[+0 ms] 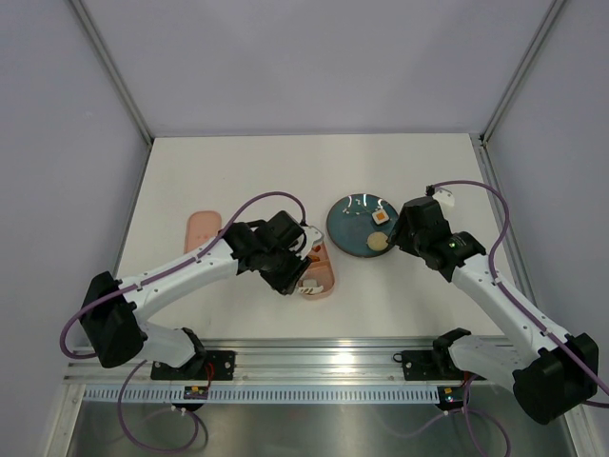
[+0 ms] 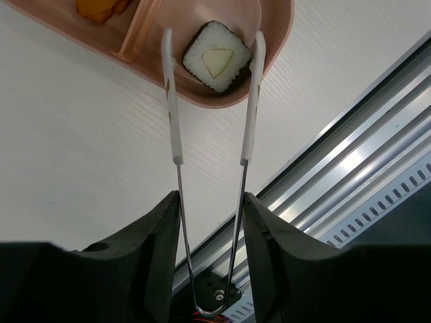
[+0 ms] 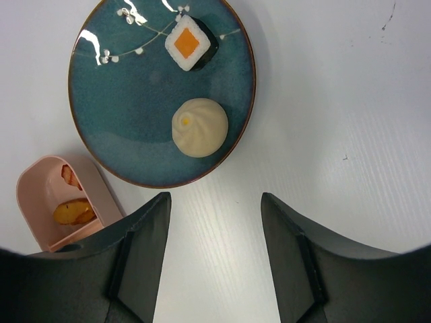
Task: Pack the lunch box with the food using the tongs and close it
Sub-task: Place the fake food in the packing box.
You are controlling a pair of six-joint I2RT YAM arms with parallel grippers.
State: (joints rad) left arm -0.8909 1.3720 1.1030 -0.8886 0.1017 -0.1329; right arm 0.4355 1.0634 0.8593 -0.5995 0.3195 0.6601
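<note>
The pink lunch box (image 1: 322, 276) lies open in front of my left arm, and its lid (image 1: 202, 231) lies apart to the left. My left gripper (image 2: 210, 202) is shut on the thin metal tongs (image 2: 176, 128). The tongs' white tips stand spread on either side of a white food piece (image 2: 214, 62) with a dark rim, resting in the box's (image 2: 269, 27) end compartment. Orange food (image 2: 101, 8) sits in the other compartment. My right gripper (image 3: 215, 208) hangs open and empty beside the teal plate (image 3: 121, 121), which carries an orange-topped white cube (image 3: 190, 42) and a beige bun (image 3: 200, 127).
The aluminium rail (image 2: 350, 168) at the table's near edge runs close in front of the lunch box. The plate (image 1: 347, 233) lies just right of the box, with my right gripper (image 1: 402, 234) at the plate's right rim. White walls enclose the table on three sides.
</note>
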